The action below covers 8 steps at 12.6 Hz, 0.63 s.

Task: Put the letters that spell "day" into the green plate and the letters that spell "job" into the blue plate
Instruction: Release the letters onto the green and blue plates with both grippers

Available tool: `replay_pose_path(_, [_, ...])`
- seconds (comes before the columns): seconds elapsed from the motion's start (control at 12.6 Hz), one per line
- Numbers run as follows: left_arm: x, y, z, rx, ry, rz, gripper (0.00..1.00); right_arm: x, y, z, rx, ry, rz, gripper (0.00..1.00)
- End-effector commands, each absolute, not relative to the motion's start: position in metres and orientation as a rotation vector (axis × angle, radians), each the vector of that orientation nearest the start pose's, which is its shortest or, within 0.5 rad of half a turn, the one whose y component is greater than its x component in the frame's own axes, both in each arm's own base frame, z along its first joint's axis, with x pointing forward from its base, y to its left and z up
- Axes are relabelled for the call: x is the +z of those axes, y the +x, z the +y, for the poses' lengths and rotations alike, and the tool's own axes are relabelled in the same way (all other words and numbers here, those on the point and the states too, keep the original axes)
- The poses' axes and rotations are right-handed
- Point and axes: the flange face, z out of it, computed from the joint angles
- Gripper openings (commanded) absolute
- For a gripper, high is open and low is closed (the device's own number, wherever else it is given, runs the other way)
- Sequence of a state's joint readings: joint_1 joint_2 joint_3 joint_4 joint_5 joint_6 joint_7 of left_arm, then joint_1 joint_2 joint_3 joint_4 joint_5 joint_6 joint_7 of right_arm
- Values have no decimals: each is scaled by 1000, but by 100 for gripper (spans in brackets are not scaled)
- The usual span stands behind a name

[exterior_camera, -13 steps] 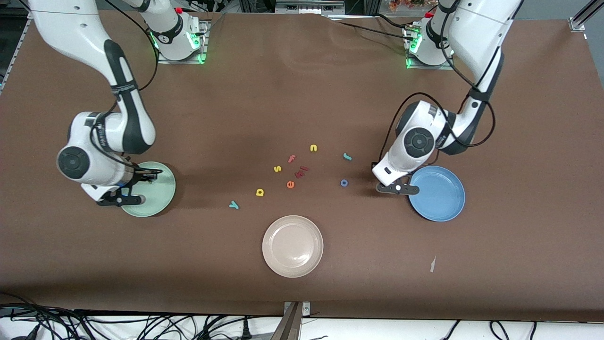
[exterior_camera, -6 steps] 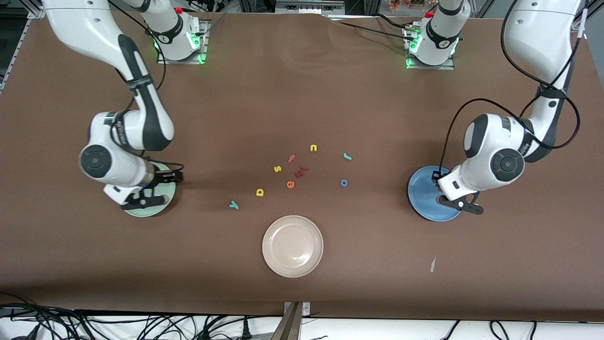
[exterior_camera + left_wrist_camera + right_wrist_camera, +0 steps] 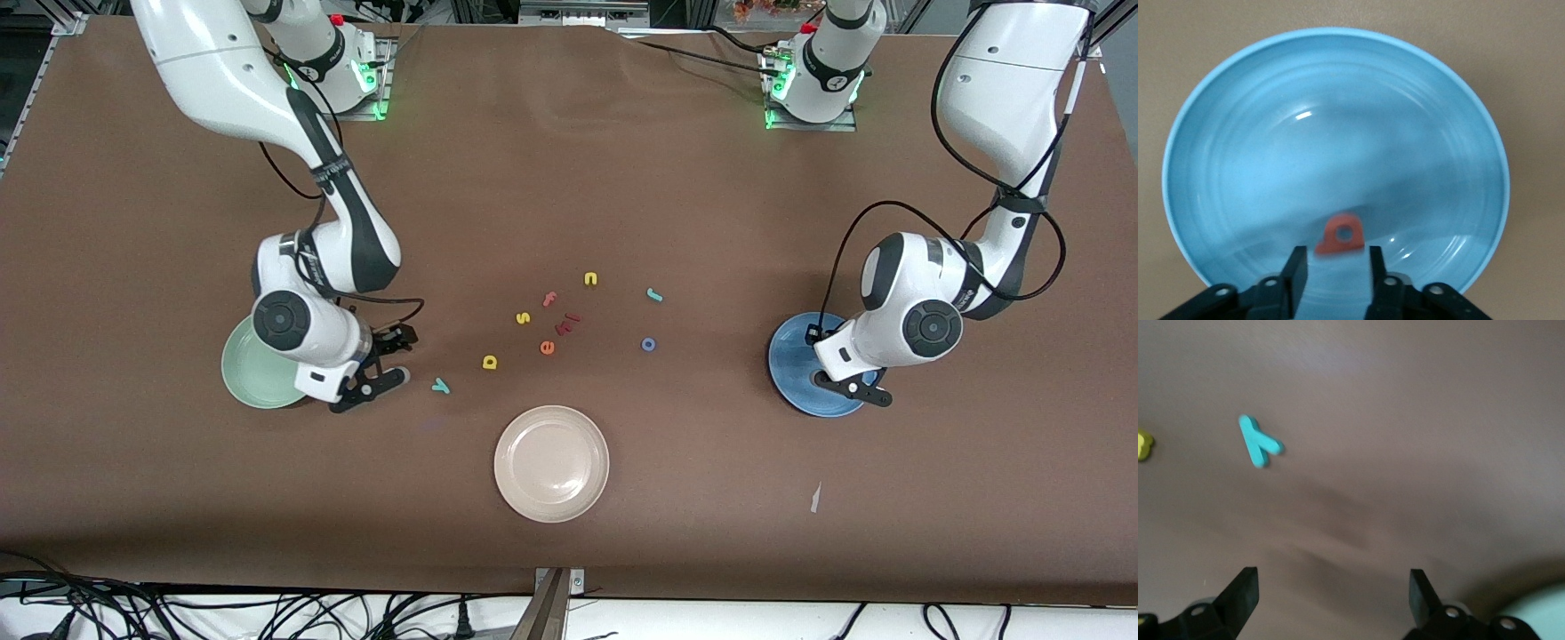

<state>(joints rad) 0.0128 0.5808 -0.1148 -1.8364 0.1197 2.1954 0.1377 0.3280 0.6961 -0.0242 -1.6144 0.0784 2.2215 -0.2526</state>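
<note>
Both arms have shifted since the earlier frames: the right gripper (image 3: 378, 378) has come off the green plate (image 3: 253, 378) toward the middle of the tabletop (image 3: 569, 178), and the left gripper (image 3: 853, 388) has swung from beside the blue plate (image 3: 805, 378) to a spot over it. In the left wrist view the salmon-pink b (image 3: 1340, 235) shows against the blue plate's floor just ahead of the fingers (image 3: 1295, 270), which stand apart on either side of it and do not seem to pinch it; whether it already rests on the plate I cannot tell, so this looks like the moment of its release. The right gripper's fingers (image 3: 1241, 590) are spread wide and empty over bare tabletop just beside the green plate, with the teal y (image 3: 440, 386) a little way ahead and the yellow d (image 3: 489, 362) next along. An olive-green a cannot be seen; it may lie in the green plate under the arm. The blue o (image 3: 648, 344) and teal j (image 3: 654, 295) lie out on the tabletop toward the left arm's end. Likely step in hand: the b goes down while the right arm sets off for the y. Next, the right gripper would need to centre over that thin letter, drop and close, and the left to lift clear and go for the o.
</note>
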Motion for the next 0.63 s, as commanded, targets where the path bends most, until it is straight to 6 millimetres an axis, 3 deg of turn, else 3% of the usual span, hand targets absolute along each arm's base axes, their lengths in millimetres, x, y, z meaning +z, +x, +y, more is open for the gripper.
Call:
replay_pose_path(0.0, [200, 622, -58, 319, -3047, 502, 100, 200, 661, 230, 92, -2966, -906, 100])
replay_pose_path(0.16, [214, 624, -72, 294, -3050, 513, 100, 199, 660, 251, 33, -2960, -963, 100])
replay_pose_path(0.32, [226, 623, -106, 257, -3061, 482, 100, 190, 659, 260, -9, -2932, -1062, 100])
replay_pose_path(0.55, [252, 639, -159, 145, -3111, 293, 100, 184, 658, 271, -73, -2860, -1250, 100])
